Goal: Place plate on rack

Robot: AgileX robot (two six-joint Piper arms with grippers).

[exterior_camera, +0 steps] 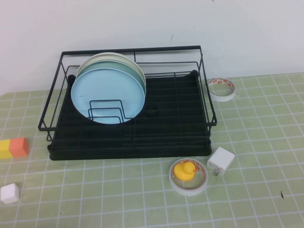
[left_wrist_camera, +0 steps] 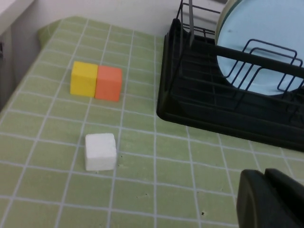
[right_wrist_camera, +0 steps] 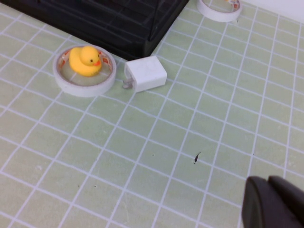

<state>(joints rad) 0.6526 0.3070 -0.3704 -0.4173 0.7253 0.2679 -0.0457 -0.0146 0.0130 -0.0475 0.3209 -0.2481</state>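
The light sky-blue plate (exterior_camera: 108, 95) stands upright in the black wire rack (exterior_camera: 142, 142), leaning in the dividers at the rack's left, in front of a pale mint-green plate (exterior_camera: 138, 76) and a cream-white plate (exterior_camera: 118, 55). It also shows in the left wrist view (left_wrist_camera: 259, 47) inside the rack (left_wrist_camera: 213, 109). My left gripper (left_wrist_camera: 268, 199) is shut and empty, above the mat near the rack's front left corner. My right gripper (right_wrist_camera: 273, 202) is shut and empty, above the mat right of the rack (right_wrist_camera: 109, 23). Neither gripper shows in the high view.
Yellow and orange blocks (exterior_camera: 13, 147) and a white cube (exterior_camera: 9, 193) lie at the left. A tape ring holding a yellow duck (exterior_camera: 188, 175) and a white charger (exterior_camera: 220, 161) lie in front of the rack. Another tape ring (exterior_camera: 221, 89) lies to its right.
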